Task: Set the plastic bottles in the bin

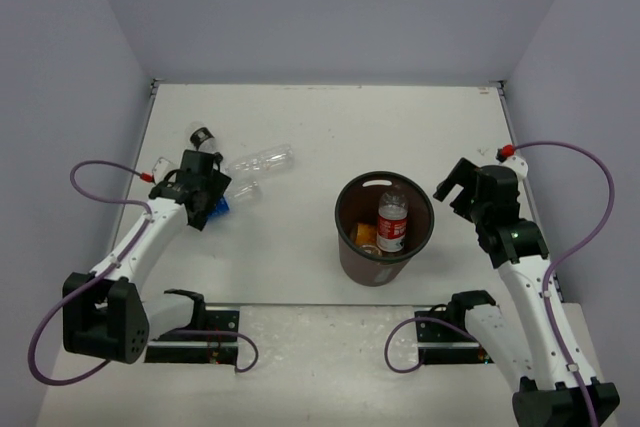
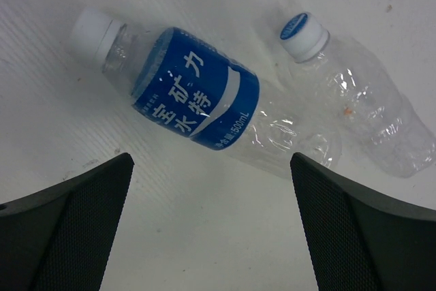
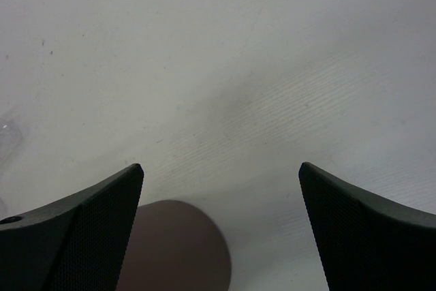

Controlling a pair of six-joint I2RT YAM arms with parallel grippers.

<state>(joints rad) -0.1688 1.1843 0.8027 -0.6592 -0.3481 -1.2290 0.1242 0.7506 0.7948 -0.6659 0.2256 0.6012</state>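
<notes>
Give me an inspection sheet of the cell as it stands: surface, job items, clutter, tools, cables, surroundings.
Surface: white table, faint specks in the wrist views.
Job's things: round dark brown plastic bin upright mid-table, holding a red-labelled clear bottle and an orange bottle. A blue-labelled clear bottle, an unlabelled clear bottle and a black-banded clear bottle lie on the table at left.
Clutter: nothing seen.
Grippers: left tool open above the blue-labelled bottle. Right tool open, empty, right of the bin.
Cables: purple cables loop off both arms.
Surroundings: plain pale walls on three sides.
</notes>
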